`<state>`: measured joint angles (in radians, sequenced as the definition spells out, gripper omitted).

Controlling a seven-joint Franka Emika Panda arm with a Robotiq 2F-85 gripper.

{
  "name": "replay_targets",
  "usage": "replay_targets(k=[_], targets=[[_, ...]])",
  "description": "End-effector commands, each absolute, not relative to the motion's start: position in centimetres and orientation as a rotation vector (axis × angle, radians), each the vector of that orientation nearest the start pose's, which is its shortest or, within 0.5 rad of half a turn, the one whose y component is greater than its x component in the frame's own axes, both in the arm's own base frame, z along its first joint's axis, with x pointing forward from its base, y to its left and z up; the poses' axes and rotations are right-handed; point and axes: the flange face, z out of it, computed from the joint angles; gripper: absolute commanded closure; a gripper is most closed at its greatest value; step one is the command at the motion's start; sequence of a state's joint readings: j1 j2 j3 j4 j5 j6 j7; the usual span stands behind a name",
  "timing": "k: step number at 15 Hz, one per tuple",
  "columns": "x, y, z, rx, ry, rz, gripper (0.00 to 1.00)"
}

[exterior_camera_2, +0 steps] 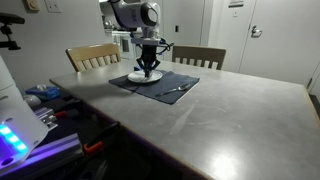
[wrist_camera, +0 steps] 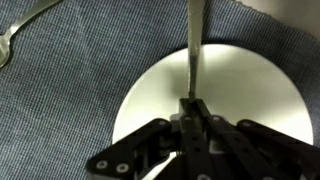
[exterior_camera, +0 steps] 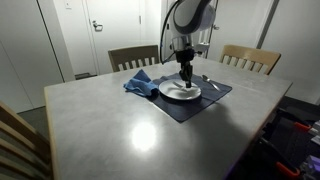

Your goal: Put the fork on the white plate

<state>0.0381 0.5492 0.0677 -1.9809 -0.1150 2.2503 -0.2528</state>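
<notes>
The white plate (exterior_camera: 180,93) lies on a dark blue placemat (exterior_camera: 207,101) at the far side of the table. It also shows in the other exterior view (exterior_camera_2: 143,77) and the wrist view (wrist_camera: 250,90). My gripper (wrist_camera: 190,104) is shut on the thin metal handle of the fork (wrist_camera: 192,50). The handle reaches away from the jaws across the plate's rim, and its head is out of the wrist view. In both exterior views the gripper (exterior_camera: 185,79) (exterior_camera_2: 149,68) points straight down just above the plate.
A second metal utensil (exterior_camera_2: 178,89) (wrist_camera: 14,38) lies on the placemat beside the plate. A crumpled blue cloth (exterior_camera: 140,85) touches the plate's other side. Two wooden chairs (exterior_camera: 133,57) (exterior_camera: 250,59) stand behind the grey table (exterior_camera: 120,130). Equipment sits past the table edge (exterior_camera_2: 30,120).
</notes>
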Motion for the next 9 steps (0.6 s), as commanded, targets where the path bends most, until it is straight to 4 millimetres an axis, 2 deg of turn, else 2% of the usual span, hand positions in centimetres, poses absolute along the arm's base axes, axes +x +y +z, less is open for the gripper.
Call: replay_targets(k=[1,5,6,7,9], targets=[[58.64,4.99,16.41,-3.04,-0.716,0.451,0.98],[59.08,4.74,16.29,-3.039,-0.721,0.457,0.98],[59.14,4.74,16.31,-3.04,-0.718,0.461,0.8],[59.21,4.72,16.31,-3.043,-0.717,0.462,0.67],[59.31,4.68,16.35,-3.046,-0.715,0.465,0.54]])
